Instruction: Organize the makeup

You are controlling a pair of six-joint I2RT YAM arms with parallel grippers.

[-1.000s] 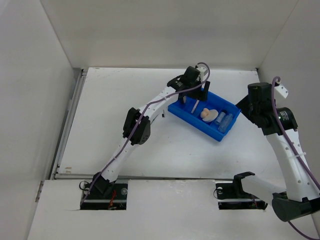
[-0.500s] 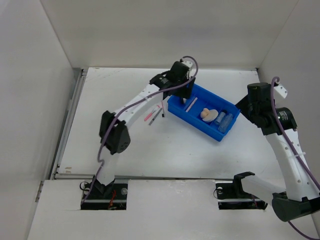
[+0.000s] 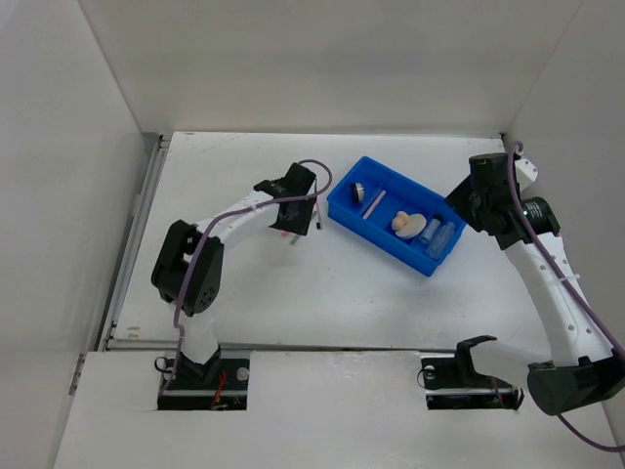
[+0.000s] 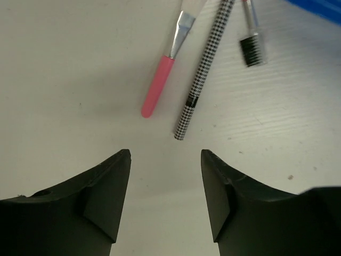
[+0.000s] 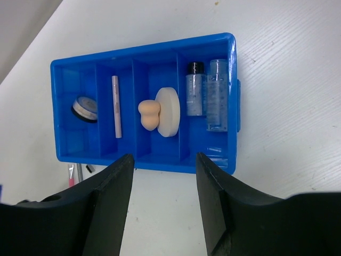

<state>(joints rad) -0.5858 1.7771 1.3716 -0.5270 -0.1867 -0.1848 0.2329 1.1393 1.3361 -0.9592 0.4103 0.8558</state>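
Note:
The blue tray [image 5: 234, 64] holds the makeup in separate compartments: a round compact [image 5: 85, 108], a pale pink stick [image 5: 116, 106], a beige sponge [image 5: 148, 114] against a white puff [image 5: 169, 111], and two clear bottles [image 5: 195, 88]. On the table left of the tray [image 3: 342, 210] lie a pink-handled brush [image 4: 158, 90], a checkered pencil [image 4: 205, 69] and a small dark brush [image 4: 252, 48]. My left gripper [image 4: 165, 156] hovers open just short of their near ends, nothing between its fingers. At the tray's right side, my right gripper [image 5: 164, 157] is open and empty too.
White walls close in the table on the left, back and right. A metal rail [image 3: 137, 234] runs along the left edge. The left arm [image 3: 186, 269] folds over the left half of the table.
My left gripper has pulled back leftward off the tray and now sits over the loose brushes on the table. The right wrist has shifted slightly toward the tray.

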